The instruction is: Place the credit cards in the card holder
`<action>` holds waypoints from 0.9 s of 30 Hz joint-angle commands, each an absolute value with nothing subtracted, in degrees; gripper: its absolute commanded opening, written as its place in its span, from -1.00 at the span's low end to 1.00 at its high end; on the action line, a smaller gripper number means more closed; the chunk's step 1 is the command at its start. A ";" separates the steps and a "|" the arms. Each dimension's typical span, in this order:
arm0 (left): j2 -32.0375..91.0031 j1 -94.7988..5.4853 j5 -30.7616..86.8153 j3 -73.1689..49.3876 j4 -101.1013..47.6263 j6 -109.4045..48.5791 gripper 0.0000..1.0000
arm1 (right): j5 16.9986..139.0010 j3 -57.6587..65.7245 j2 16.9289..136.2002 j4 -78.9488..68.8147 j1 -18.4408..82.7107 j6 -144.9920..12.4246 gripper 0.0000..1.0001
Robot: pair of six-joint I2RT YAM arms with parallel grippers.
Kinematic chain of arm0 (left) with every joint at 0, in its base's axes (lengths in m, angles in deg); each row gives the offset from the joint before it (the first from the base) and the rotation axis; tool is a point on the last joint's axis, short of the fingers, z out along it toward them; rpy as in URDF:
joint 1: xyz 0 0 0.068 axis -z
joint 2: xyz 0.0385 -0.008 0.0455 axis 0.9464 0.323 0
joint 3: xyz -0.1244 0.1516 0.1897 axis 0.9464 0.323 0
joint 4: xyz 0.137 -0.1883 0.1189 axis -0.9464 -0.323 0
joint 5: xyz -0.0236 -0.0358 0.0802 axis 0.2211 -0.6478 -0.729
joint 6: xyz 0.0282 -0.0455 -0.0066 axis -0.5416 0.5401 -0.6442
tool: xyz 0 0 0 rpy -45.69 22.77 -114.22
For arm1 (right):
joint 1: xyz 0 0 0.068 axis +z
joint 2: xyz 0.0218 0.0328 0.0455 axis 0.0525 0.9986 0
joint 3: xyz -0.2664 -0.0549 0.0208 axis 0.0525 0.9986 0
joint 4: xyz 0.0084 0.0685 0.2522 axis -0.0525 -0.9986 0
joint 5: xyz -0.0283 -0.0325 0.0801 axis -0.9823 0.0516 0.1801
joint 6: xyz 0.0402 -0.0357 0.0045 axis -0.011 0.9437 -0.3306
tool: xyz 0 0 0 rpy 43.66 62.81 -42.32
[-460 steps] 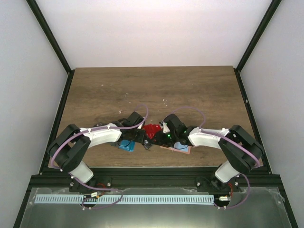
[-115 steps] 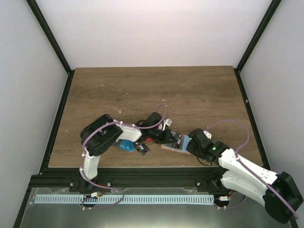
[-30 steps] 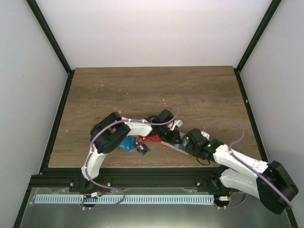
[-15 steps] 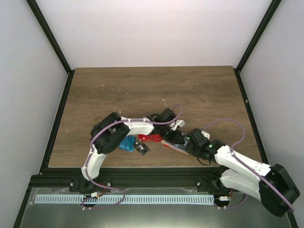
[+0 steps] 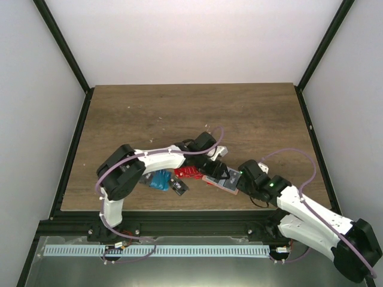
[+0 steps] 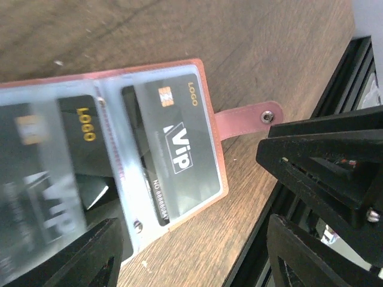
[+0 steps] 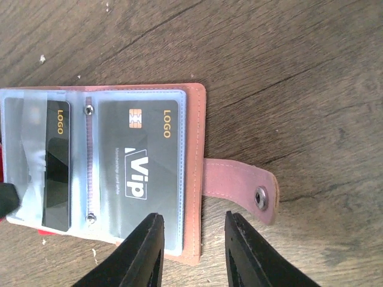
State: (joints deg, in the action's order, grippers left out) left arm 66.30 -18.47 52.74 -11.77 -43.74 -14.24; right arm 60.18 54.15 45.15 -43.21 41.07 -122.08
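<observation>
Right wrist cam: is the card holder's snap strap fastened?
No, the card holder lies open on the table with its snap strap sticking out flat to the side, unfastened.

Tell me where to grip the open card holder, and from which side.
Grip the snap strap of the card holder, probably from the strap's side, low over the table. It juts out flat past the leather edge, clear of the cards.

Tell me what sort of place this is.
Most likely a robot test cell in a lab: a wooden table boxed in by white panels on a black frame, the left arm and right arm bolted at its near edge, over a card holder.
</observation>
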 commanded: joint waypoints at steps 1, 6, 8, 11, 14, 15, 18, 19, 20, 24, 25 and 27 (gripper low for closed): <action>62.20 -21.39 49.72 -10.08 -45.44 -18.84 0.42 | 58.81 51.92 43.03 -45.62 40.81 -123.79 -0.38; 63.45 -24.57 50.58 -12.34 -47.69 -24.44 0.46 | 63.65 54.07 43.21 -39.44 40.80 -122.62 -0.44; 64.97 -25.07 49.81 -14.74 -49.77 -26.09 0.46 | 65.27 54.78 43.85 -37.34 40.80 -122.52 -0.49; 67.72 -25.88 49.33 -17.50 -51.90 -27.79 0.46 | 65.87 55.18 45.00 -36.13 40.80 -122.52 -0.51; 70.17 -26.61 48.26 -19.09 -53.21 -28.61 0.46 | 65.55 55.15 46.10 -35.87 40.80 -122.42 -0.51; 70.88 -26.88 48.29 -19.42 -53.38 -28.96 0.46 | 65.39 55.26 46.45 -35.99 40.80 -122.45 -0.51; 73.44 -27.26 48.54 -21.36 -55.36 -30.14 0.45 | 65.13 55.55 47.22 -35.93 40.80 -122.73 -0.51; 74.15 -27.30 48.44 -21.85 -55.78 -30.44 0.45 | 65.03 55.71 47.45 -35.94 40.80 -122.83 -0.51; 74.71 -27.34 48.28 -22.16 -56.13 -30.55 0.45 | 65.00 55.84 47.78 -35.94 40.80 -122.92 -0.51; 76.05 -27.35 47.04 -23.04 -57.64 -30.21 0.43 | 64.79 56.55 48.59 -35.47 40.75 -123.02 -0.51; 76.13 -27.31 46.72 -23.04 -58.01 -30.07 0.43 | 64.82 56.76 48.85 -35.22 40.72 -123.04 -0.51; 76.03 -27.33 46.37 -22.73 -58.30 -29.73 0.43 | 64.90 57.11 49.15 -34.76 40.71 -122.97 -0.51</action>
